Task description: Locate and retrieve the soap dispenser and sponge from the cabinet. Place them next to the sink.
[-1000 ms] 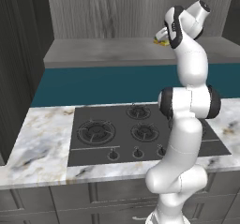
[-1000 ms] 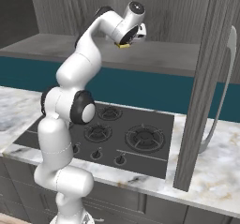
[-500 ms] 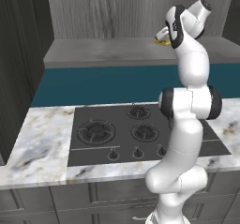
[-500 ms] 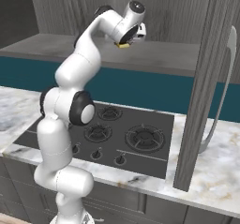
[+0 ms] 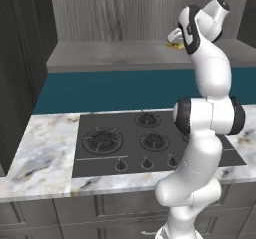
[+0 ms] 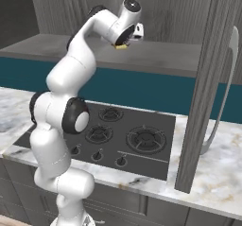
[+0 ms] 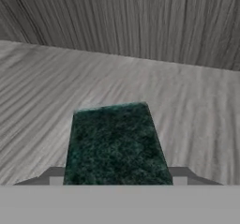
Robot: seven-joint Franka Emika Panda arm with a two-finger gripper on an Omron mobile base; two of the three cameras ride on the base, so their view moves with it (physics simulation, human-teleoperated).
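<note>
Even, soft rendered light; hand view blurry.

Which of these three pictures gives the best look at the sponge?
The hand view: the sponge shows its dark green top up close, held between the gripper's fingers. The two base views catch just a small yellow edge beside the gripper.
</note>
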